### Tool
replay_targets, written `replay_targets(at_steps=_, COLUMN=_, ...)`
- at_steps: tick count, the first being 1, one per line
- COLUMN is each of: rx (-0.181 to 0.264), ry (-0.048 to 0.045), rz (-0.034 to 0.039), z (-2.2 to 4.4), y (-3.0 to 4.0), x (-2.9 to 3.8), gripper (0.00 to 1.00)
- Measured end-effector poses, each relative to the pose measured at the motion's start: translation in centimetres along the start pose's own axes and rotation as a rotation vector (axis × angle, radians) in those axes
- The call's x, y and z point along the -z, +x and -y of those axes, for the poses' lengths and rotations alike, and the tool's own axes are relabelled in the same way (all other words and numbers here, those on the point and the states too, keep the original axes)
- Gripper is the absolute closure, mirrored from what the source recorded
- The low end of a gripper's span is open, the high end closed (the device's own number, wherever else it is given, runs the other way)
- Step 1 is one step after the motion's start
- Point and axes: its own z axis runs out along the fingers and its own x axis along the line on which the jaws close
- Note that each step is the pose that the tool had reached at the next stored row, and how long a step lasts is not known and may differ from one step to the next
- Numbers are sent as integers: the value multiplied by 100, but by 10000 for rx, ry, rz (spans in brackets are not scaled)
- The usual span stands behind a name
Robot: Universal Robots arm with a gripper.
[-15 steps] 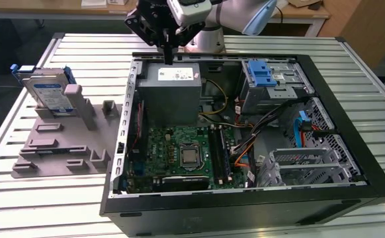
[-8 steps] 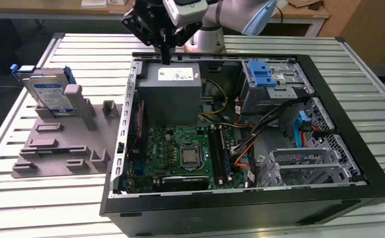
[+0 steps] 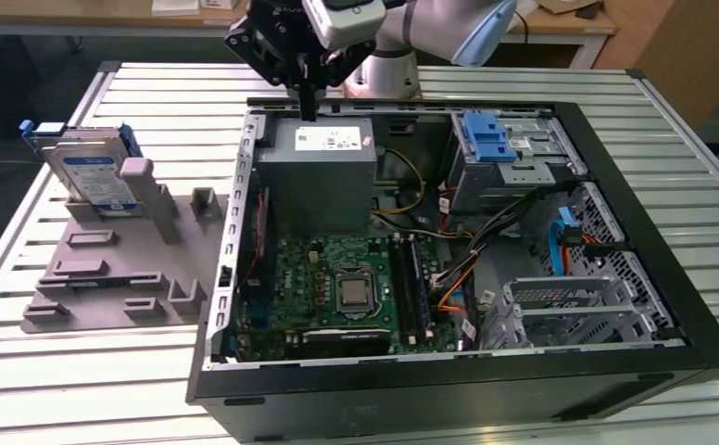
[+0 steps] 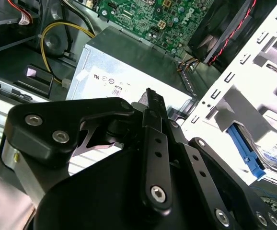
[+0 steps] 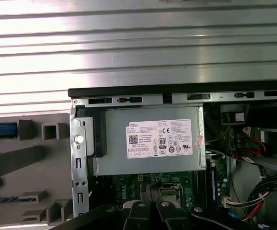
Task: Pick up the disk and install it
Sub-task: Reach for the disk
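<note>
Gripper, closed and empty, is hovering over the grey box in the case while the disk is standing in a grey holder on the table, well apart, so pickup seems unstarted, calling for an opened gripper

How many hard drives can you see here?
1. The disk stands upright in the grey holder at the exterior view's left of the open computer case; others may sit hidden inside it.
</note>
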Motion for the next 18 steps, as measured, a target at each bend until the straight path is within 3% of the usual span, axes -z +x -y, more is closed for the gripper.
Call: replay_targets(at_steps=18, rx=1, ry=0, rz=0, z=6, y=79, x=2, gripper=89)
